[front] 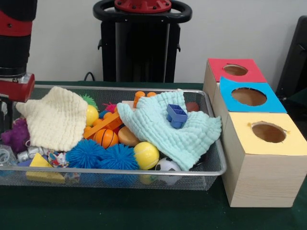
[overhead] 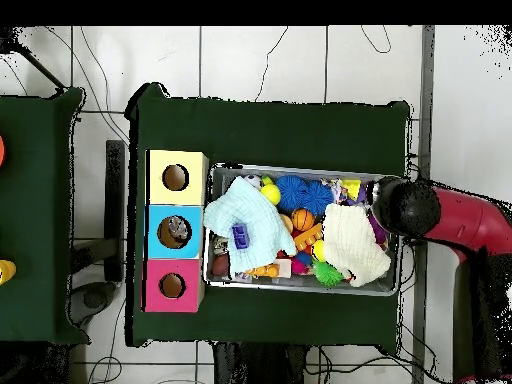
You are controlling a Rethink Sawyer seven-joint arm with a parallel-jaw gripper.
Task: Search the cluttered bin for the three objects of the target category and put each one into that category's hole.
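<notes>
Green table (front: 120, 211): cloths (front: 168, 129) seemingly bury bin (front: 211, 167) toys.

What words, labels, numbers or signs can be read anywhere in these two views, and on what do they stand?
None can be read.
The red box, blue box and yellow box carry only coloured tops with holes, no lettering.
The toys in the wire bin, the two cloths and the robot arm show no legible text.
</notes>
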